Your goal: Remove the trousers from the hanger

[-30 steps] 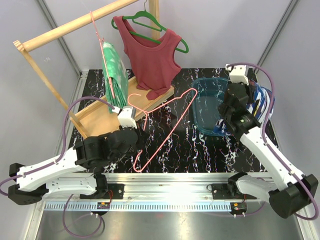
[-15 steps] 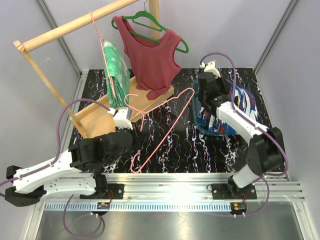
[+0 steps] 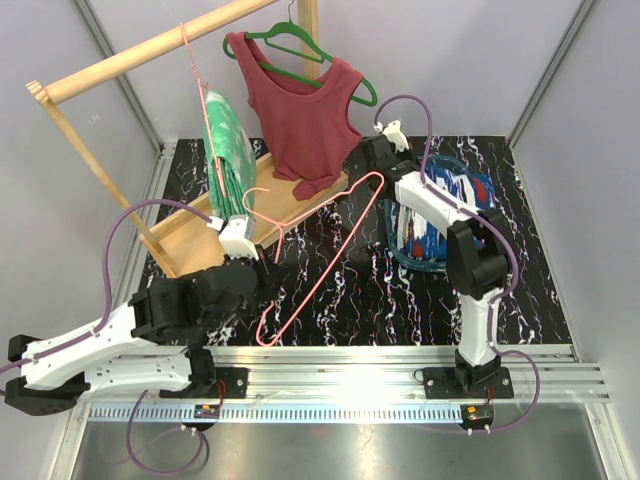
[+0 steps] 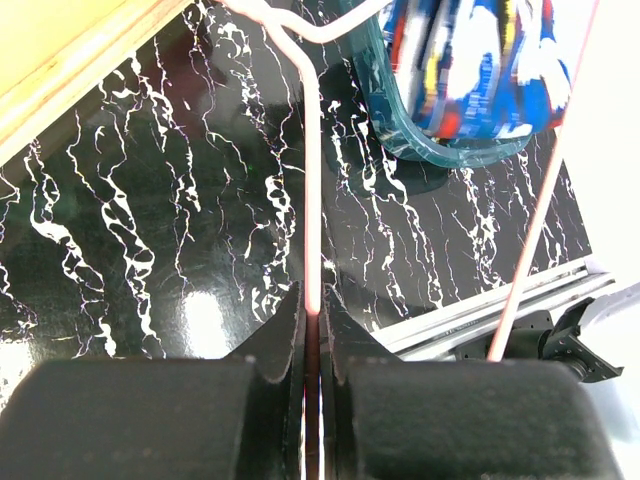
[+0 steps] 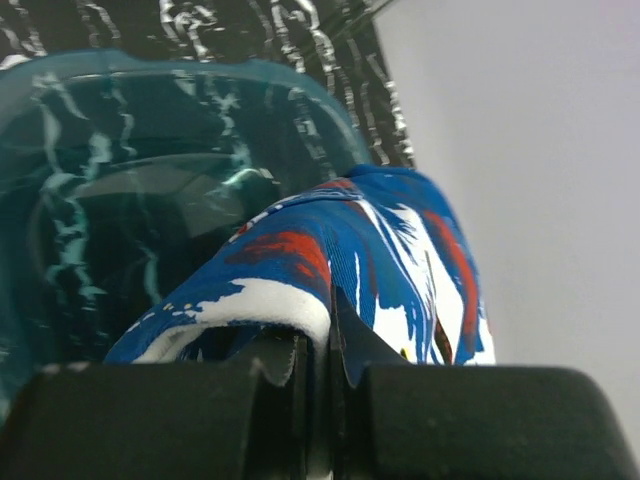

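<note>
From above, a wooden rack [image 3: 130, 55] stands at the back left of the black, white-veined marble-look table [image 3: 380, 300]. There are three hangers. A thin pink hanger [image 3: 195, 70] on the rail carries the green-and-white tie-dye trousers [image 3: 228, 150], folded into a narrow hanging strip. A green hanger [image 3: 340, 62] carries one dark red ribbed tank top [image 3: 305, 120]. The third, a bare pink wire hanger [image 3: 330, 256], slants over the table with the left pincer [image 3: 275, 272] on one of its shoulders. To the right sits one translucent teal basin [image 3: 412, 262] holding the blue trousers [image 3: 455, 190], patterned red and white and bunched up. The right arm [image 3: 430, 205] is folded across the basin's rear edge.

In the left wrist view, the black fingers are closed tight on the bare pink wire hanger [image 4: 311, 200]. Beyond lie the glossy table [image 4: 150, 200], the rack's pale wooden base [image 4: 60, 50], and the basin [image 4: 440, 150] with the blue trousers [image 4: 470, 60] inside.

In the right wrist view, the right pincer [image 5: 325, 345] is pinched shut on a fold of the blue trousers [image 5: 380, 250], smooth printed cloth draped over the basin [image 5: 100, 150].
</note>
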`<action>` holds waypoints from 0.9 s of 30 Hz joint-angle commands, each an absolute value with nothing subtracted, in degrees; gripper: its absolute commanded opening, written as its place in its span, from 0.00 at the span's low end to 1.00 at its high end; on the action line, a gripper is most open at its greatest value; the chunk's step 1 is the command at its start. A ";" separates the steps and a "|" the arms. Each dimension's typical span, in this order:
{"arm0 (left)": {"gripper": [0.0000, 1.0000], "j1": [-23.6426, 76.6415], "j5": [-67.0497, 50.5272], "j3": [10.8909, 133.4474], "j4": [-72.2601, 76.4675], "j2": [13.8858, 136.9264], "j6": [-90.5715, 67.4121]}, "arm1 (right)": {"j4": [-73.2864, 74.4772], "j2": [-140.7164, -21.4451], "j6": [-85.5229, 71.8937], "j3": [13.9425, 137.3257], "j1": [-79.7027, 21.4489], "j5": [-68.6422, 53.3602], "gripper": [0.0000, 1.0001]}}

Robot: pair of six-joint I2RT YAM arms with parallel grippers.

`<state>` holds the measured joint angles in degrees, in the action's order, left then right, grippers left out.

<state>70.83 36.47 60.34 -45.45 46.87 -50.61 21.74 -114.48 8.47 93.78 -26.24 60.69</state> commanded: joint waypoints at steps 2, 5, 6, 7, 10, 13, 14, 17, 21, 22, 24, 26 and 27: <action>0.00 71.10 37.53 59.85 -44.03 45.97 -50.98 | 31.10 -120.04 -5.08 101.94 -26.54 58.72 0.00; 0.00 71.10 37.18 59.68 -44.30 45.70 -50.89 | 33.92 -123.21 -9.13 104.32 -26.54 56.08 0.01; 0.00 71.10 37.00 59.76 -44.47 45.62 -50.71 | 34.62 -123.83 -9.75 105.20 -26.54 54.94 0.03; 0.00 71.10 36.74 59.85 -44.65 45.62 -50.63 | 35.67 -124.36 -10.80 105.55 -26.54 54.58 0.05; 0.00 71.19 36.38 60.03 -45.44 45.62 -50.10 | 30.97 -122.44 -8.90 102.85 -26.46 48.36 0.20; 0.00 71.28 36.74 59.85 -45.79 45.79 -49.22 | 24.99 -115.86 -7.22 97.22 -26.28 38.52 0.45; 0.00 71.28 36.74 59.77 -45.70 45.79 -48.87 | 23.92 -111.40 -7.47 95.90 -26.02 37.02 0.51; 0.00 71.37 36.13 60.03 -45.35 46.05 -47.29 | 21.18 -102.35 -8.87 91.15 -23.47 23.14 0.70; 0.00 71.72 32.26 61.17 -43.51 45.97 -42.46 | 23.11 -94.50 -11.42 87.37 -17.24 9.43 0.81; 0.00 71.89 31.47 61.69 -43.51 45.97 -41.58 | 23.03 -93.53 -12.21 86.23 -14.27 7.49 0.88; 0.00 72.25 28.05 62.49 -43.16 45.79 -38.07 | 24.08 -92.81 -12.39 84.20 -12.23 6.85 0.95; 0.00 72.42 23.50 64.15 -43.24 45.62 -34.21 | 26.62 -94.99 -11.87 83.59 -9.76 9.38 0.99; 0.00 72.42 21.90 65.03 -43.59 45.53 -33.06 | 27.85 -96.14 -11.87 83.67 -8.97 10.36 1.00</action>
<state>71.94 28.95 60.71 -46.76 46.48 -39.83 24.27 -91.53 -10.68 86.24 -10.11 13.43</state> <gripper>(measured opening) 0.030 0.989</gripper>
